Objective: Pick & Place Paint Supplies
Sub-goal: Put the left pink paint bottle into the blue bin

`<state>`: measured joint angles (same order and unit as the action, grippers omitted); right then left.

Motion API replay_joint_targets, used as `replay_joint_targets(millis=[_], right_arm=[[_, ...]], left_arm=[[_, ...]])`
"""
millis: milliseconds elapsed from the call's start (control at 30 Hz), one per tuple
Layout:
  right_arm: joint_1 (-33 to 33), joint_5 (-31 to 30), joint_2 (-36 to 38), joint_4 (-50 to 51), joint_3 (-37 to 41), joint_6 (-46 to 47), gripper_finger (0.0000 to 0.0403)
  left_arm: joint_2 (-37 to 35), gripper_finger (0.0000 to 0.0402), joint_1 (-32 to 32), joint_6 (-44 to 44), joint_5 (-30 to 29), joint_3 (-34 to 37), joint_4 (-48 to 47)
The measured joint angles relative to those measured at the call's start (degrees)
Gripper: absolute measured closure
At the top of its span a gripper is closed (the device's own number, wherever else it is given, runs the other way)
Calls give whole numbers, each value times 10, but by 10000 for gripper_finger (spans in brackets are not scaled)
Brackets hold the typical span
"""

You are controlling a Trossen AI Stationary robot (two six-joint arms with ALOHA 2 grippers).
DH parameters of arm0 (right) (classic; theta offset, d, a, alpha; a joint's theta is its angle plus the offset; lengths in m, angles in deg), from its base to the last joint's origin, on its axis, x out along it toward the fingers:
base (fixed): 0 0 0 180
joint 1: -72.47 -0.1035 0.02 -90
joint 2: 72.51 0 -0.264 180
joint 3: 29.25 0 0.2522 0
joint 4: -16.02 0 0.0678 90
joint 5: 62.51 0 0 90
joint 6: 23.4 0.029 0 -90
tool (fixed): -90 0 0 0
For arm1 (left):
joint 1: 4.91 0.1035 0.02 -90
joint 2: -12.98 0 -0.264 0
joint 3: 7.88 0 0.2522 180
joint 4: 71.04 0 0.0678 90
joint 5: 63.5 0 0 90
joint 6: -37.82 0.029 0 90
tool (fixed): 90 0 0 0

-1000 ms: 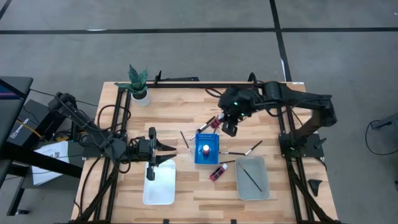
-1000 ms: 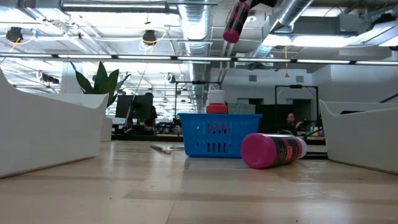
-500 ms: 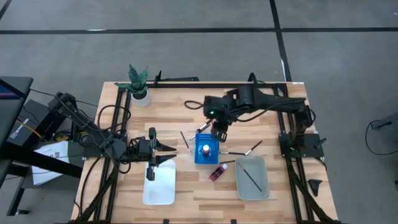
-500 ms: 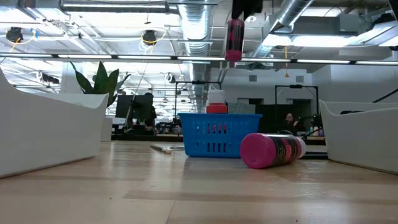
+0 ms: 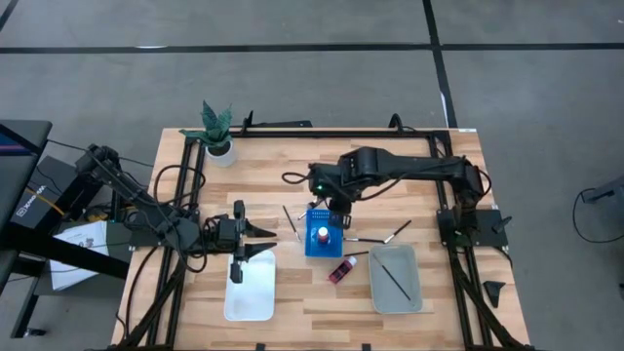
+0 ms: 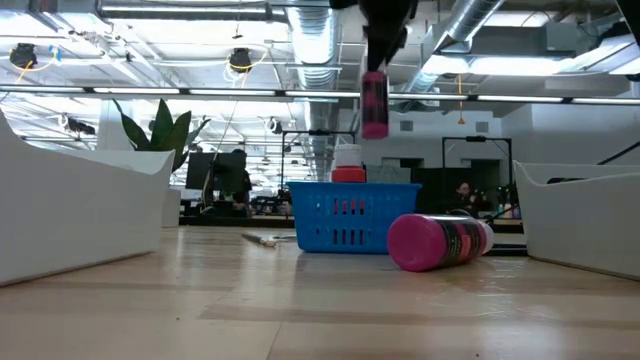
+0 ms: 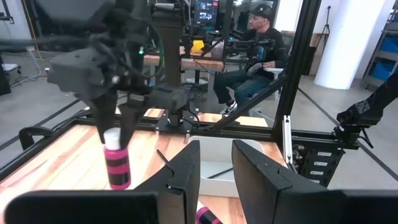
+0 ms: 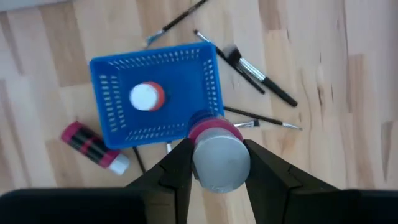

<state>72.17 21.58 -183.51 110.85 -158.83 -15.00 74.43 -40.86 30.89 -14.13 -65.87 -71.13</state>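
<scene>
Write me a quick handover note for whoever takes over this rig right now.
Right hand: shut on a paint bottle, cap up, above the blue rack.
Left hand: idle at the white tray, holding nothing, fingers apart.
Done: one bottle in the rack; one brush in the grey tray.
Left: lower the held bottle into the rack, pick up the bottle lying on the table, collect the loose brushes around the rack.

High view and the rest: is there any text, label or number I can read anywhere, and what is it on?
Black box left of the table: white lettering, too small to read.
Papers beside it: print too small to read.
Lying paint bottle: dark label, blurred, unreadable.
Paint bottle held in the right claw: no readable text.
Nothing else carries text.
</scene>
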Motion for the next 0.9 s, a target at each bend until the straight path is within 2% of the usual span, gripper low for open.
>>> replay_joint_targets(millis=[467,900], right_arm=[[3,14,0,-65,76,-37,291],[3,40,0,-80,82,-45,291]], left_arm=[[0,316,0,-14,0,0,-13],[0,316,-1,-20,0,0,-18]])
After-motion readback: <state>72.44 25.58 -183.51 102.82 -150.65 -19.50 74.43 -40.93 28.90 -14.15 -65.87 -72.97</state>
